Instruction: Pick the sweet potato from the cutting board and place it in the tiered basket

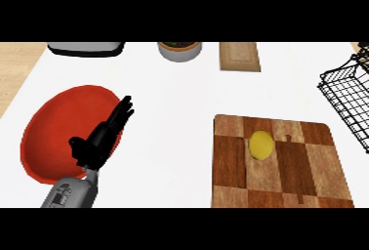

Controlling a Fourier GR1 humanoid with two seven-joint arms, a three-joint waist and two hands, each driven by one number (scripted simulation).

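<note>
A yellow, oval sweet potato point(261, 145) lies on the wooden cutting board point(302, 180) at the lower right. The black wire tiered basket point(351, 95) stands at the right edge, partly cut off. My left hand point(97, 141) is at the lower left, open with fingers straight and pointing up, over the right rim of a red plate point(54, 132). It is far to the left of the board and holds nothing. My right hand does not show.
Along the back stand a dark-and-white appliance point(85, 48), a white pot with dark contents point(179, 50), and a small wooden board point(238, 56). The white counter point(173, 127) runs between plate and cutting board.
</note>
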